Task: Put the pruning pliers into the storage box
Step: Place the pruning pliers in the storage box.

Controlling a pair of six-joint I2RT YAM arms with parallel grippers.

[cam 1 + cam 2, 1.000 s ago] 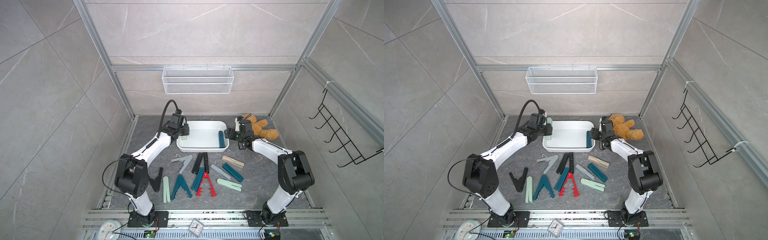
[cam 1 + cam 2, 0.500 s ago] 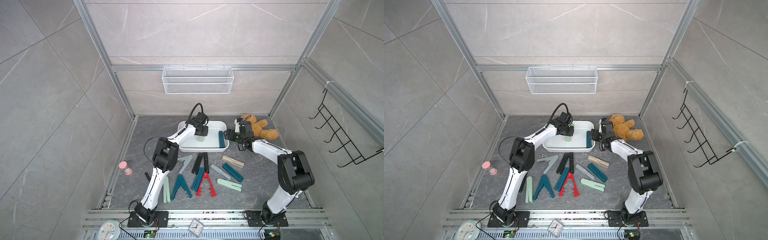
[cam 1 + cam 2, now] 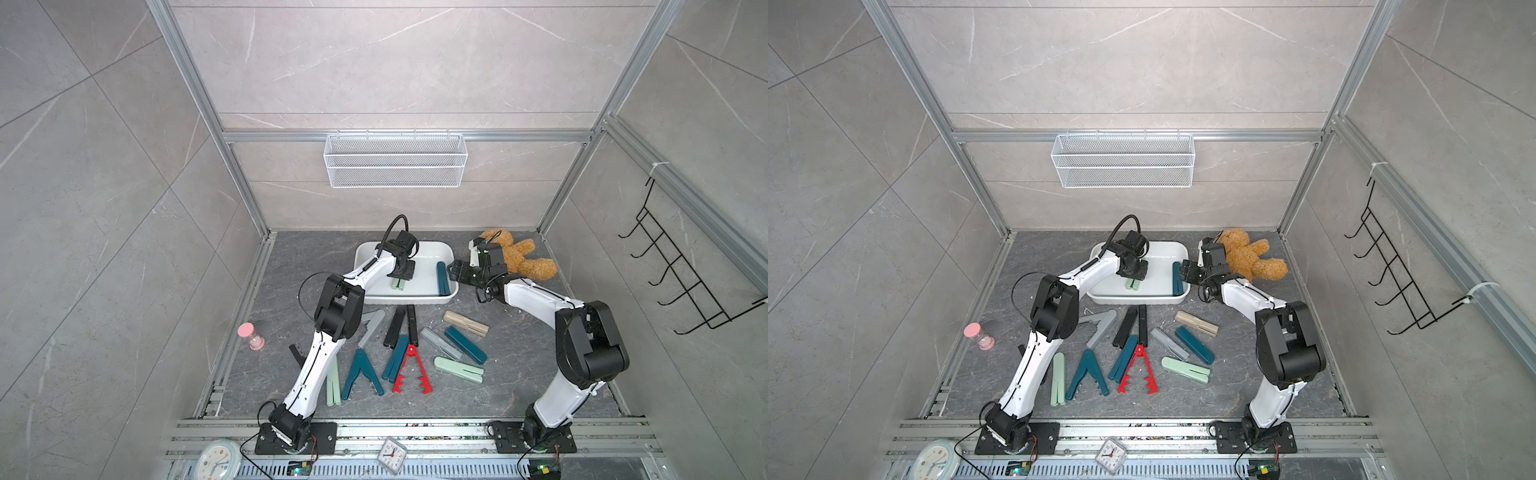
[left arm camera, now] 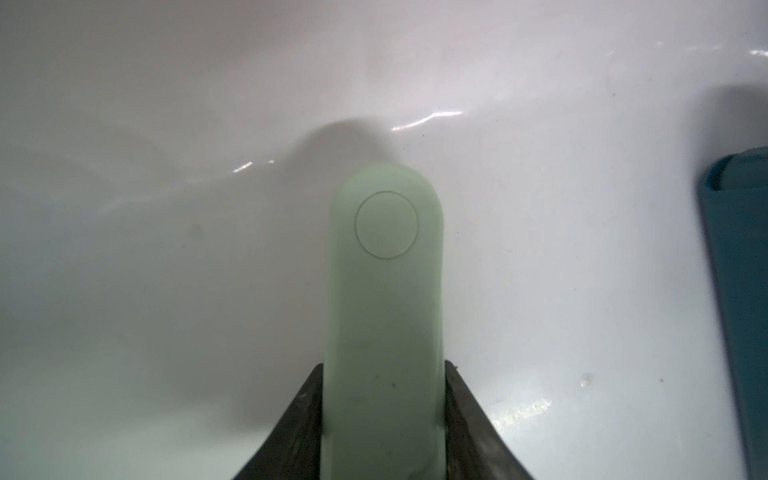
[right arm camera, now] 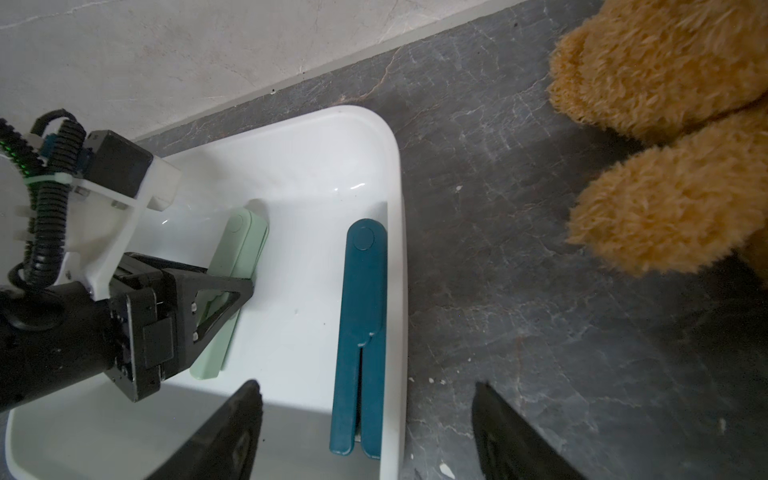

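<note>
In the storage box [image 3: 415,300], the mint pliers [image 4: 384,291] lie lengthwise between the jaws of my left gripper [image 4: 383,368]; whether clamped or loose I cannot tell.

No readable text; numerals on the square clock [image 3: 390,456] are too small.

storage box [image 3: 1163,259] at 12 o'clock of floor [image 3: 1246,374] | mint pliers [image 3: 1133,285] inside, under left gripper [image 3: 1136,276] | teal pliers [image 3: 1177,277] along its 3 o'clock wall | right gripper [image 3: 1185,272] at that rim
</note>
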